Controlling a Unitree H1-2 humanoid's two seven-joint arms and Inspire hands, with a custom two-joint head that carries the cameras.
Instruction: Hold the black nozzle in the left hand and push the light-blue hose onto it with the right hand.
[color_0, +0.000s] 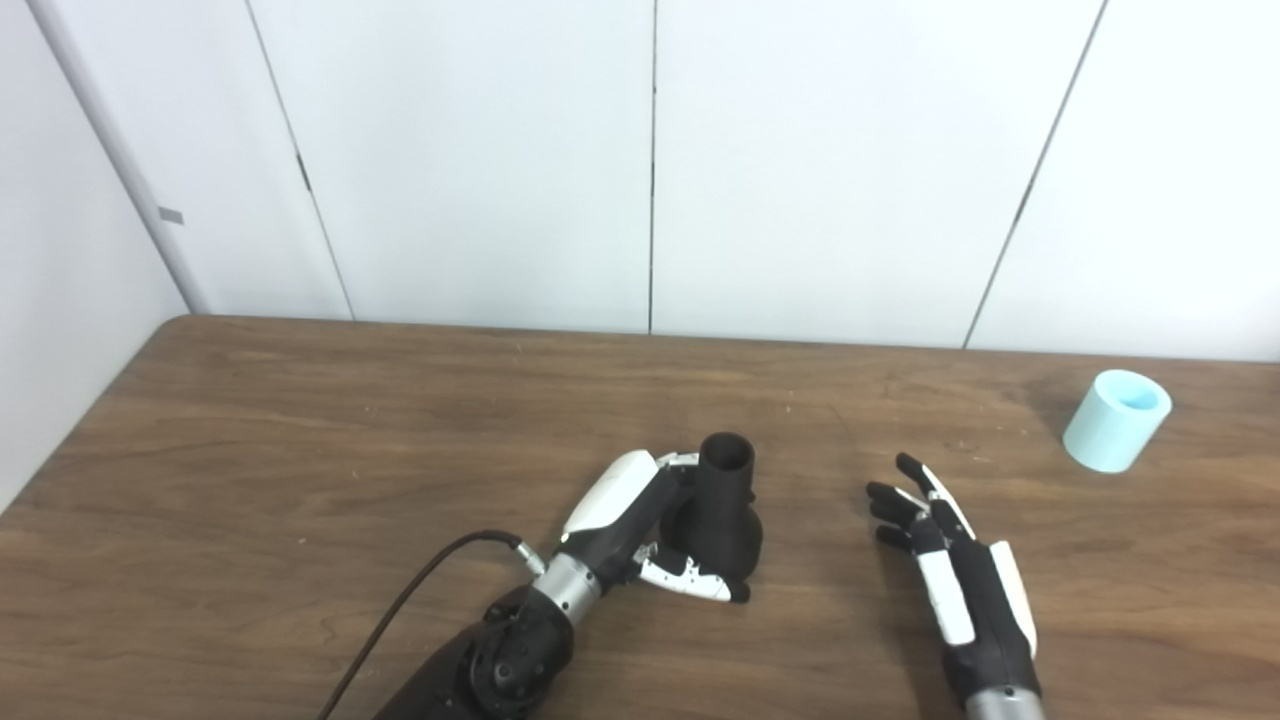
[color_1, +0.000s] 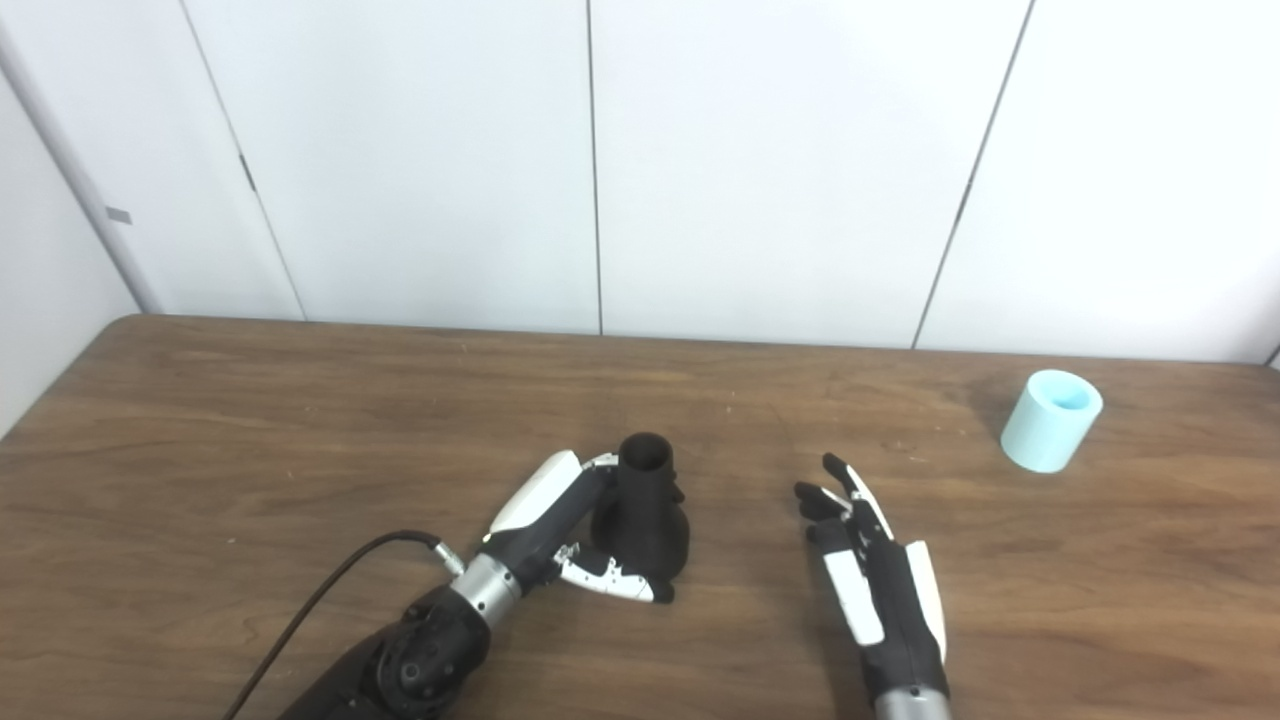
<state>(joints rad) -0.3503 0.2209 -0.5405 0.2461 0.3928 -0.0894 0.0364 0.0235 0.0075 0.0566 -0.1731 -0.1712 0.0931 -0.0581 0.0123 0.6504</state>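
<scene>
The black nozzle (color_0: 725, 515) stands upright on the wooden table (color_0: 300, 450), narrow open neck up, wide base down. My left hand (color_0: 640, 530) wraps around it from the left, thumb across the front of the base, fingers behind the neck. The light-blue hose (color_0: 1117, 420), a short open cylinder, stands alone at the far right of the table. My right hand (color_0: 945, 570) hovers open, fingers spread and pointing away, between the nozzle and the hose and well short of the hose.
A black cable (color_0: 420, 590) runs from my left wrist toward the table's front edge. White wall panels (color_0: 650, 160) stand right behind the table's far edge. The table's left corner (color_0: 180, 325) is rounded.
</scene>
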